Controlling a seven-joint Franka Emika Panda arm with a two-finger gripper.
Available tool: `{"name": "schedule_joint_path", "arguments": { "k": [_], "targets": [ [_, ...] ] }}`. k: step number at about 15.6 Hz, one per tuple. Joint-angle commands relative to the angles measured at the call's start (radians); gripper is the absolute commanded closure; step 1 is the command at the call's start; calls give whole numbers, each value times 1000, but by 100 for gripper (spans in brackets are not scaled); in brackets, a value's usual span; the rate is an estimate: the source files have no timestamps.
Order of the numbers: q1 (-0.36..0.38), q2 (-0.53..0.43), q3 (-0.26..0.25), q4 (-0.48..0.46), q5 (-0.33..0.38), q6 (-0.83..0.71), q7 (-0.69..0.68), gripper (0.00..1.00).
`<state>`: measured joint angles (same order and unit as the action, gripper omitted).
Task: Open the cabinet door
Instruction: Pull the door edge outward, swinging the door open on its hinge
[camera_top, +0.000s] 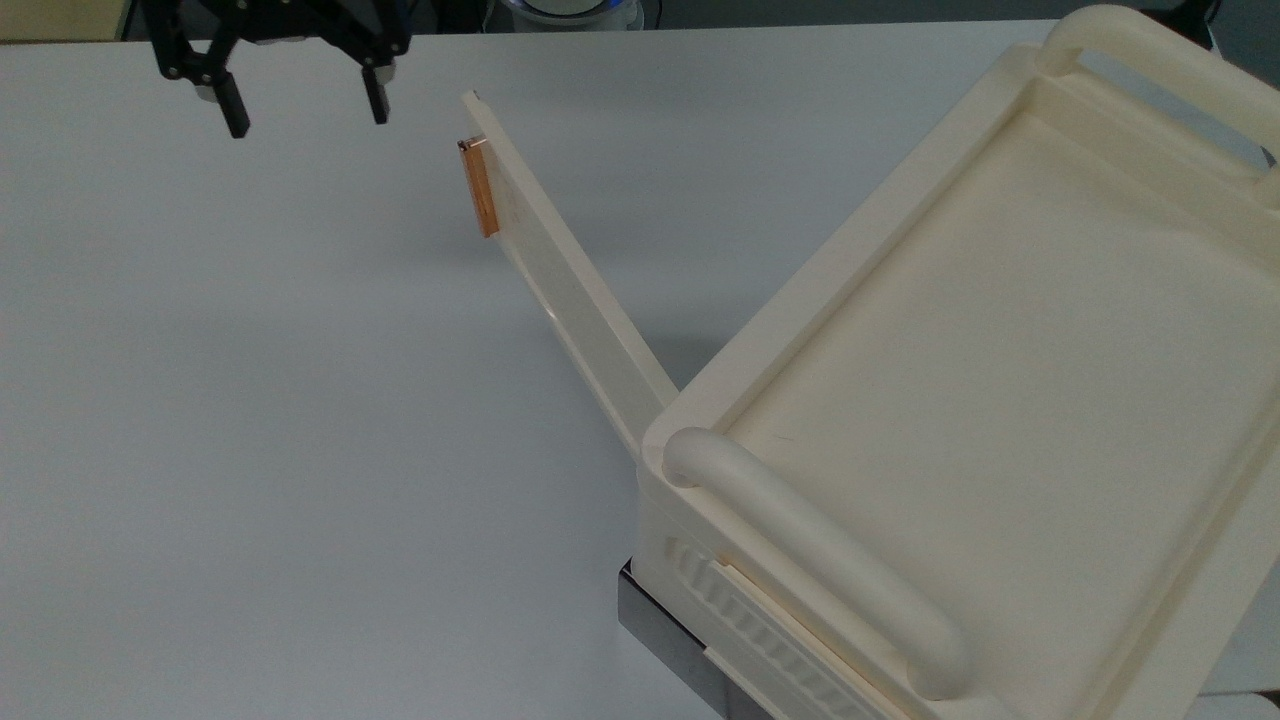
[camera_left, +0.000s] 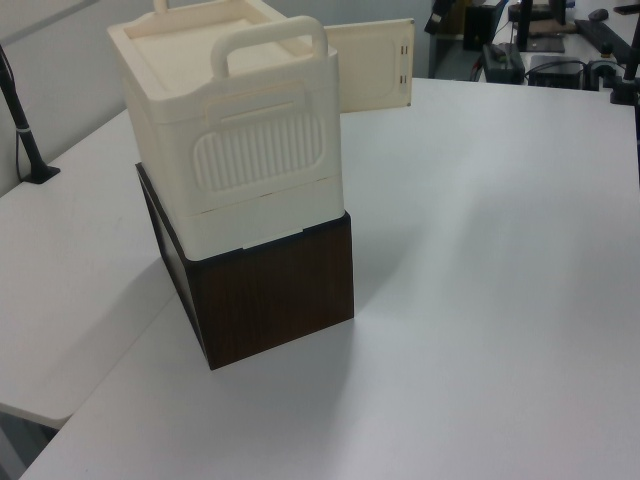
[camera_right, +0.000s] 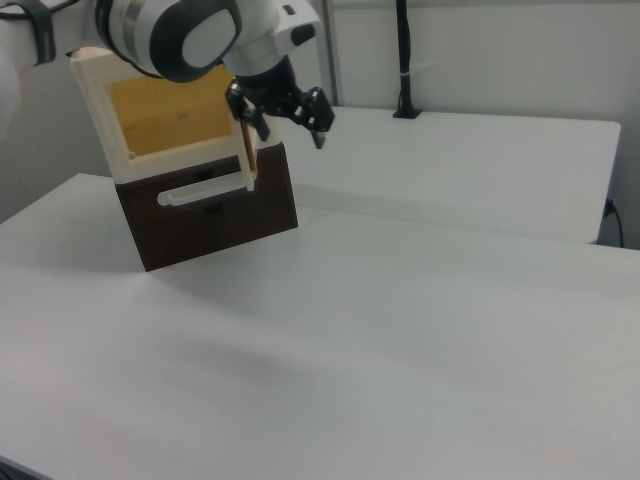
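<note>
Top view, gripper (camera_top: 305, 108): upper left of the frame, fingers spread wide, nothing between them, apart from the door
Top view, cabinet door (camera_top: 570, 285): runs from its hinge at the cabinet (camera_top: 1000, 400) corner near frame centre up toward the upper left, swung far out from the cabinet's side
Top view, copper handle (camera_top: 479, 188): at the door's free end, upper centre-left; the gripper sits well to its left with bare table (camera_top: 250, 400) between them
Left view, cabinet door (camera_left: 372, 66): upper centre of the frame, standing out behind the cabinet, inner face toward the camera; the cabinet sits on a dark wooden box (camera_left: 265, 290) at left centre
Right view, gripper (camera_right: 285, 115): upper left of the frame, fingers parted and empty, just right of the door's edge (camera_right: 248, 150)
Right view, cabinet interior (camera_right: 170, 110): yellowish inside exposed at upper left, door clear of the opening
Step in hand (judgement): door open and released; task looks essentially complete
Next move (judgement): carry the arm away without brushing the door's free end; no further grasp appears needed
</note>
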<state>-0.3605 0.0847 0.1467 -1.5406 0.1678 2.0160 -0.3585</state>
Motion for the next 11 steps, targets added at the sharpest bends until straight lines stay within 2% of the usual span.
{"name": "schedule_joint_path", "arguments": {
  "k": [1,5,11],
  "targets": [
    [-44,-16,-7,0,-21,10,12,0],
    [-47,-28,-50,-1,-21,-22,13,0],
    [-46,-77,-76,-1,-28,-173,9,0]
  ]
}}
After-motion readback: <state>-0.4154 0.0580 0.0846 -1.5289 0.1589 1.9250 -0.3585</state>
